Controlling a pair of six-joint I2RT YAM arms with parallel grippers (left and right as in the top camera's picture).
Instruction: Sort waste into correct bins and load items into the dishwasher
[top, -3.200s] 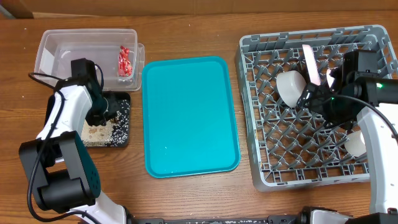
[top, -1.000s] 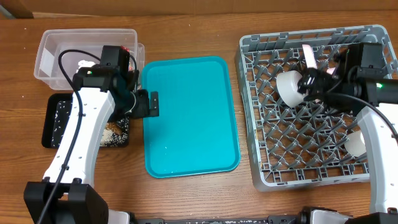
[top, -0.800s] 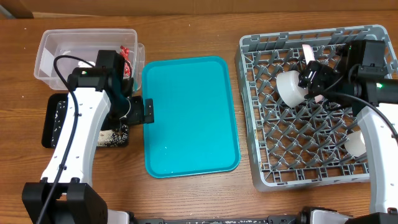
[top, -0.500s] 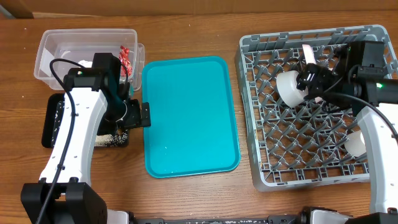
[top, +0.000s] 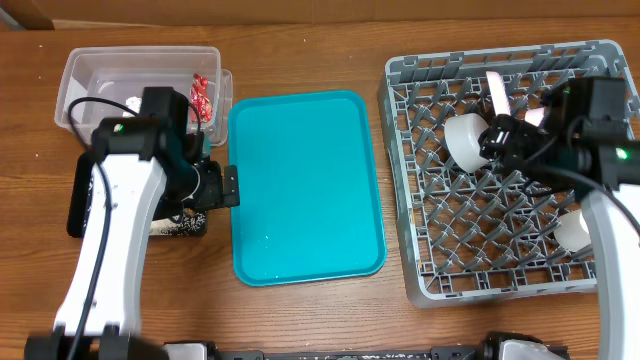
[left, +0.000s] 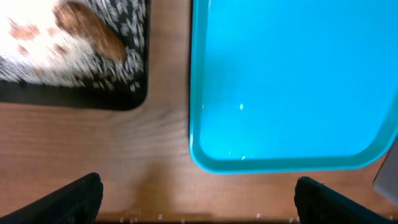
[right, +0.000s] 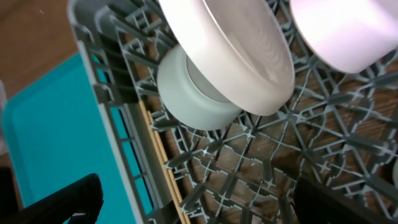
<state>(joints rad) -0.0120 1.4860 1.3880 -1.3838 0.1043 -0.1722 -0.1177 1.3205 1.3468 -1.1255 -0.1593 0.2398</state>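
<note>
My left gripper (top: 222, 186) (left: 199, 208) hangs open over bare wood, between the black tray (top: 80, 205) (left: 134, 74) and the teal tray (top: 305, 185) (left: 292, 81). White rice (left: 37, 53) and a brown scrap (left: 90, 31) lie in the black tray. The clear tub (top: 85, 70) holds a red wrapper (top: 200, 95) and a white tissue (top: 132, 101). My right gripper (top: 497, 138) (right: 199, 202) stands open and empty above the grey rack (top: 420, 250) (right: 118, 124). In the rack are a white plate (right: 230, 43), a white bowl (top: 465, 142) (right: 193, 96), a pale pink cup (right: 348, 31) and chopsticks (right: 160, 158).
Another pale cup (top: 572, 230) sits at the rack's right side. A plate stands on edge (top: 497, 100) near the rack's back. The left arm covers most of the black tray in the overhead view.
My left gripper has risen and moved slightly right and toward the near side, closer to the teal tray's edge, and is now open. The right gripper has shifted only slightly over the rack.
</note>
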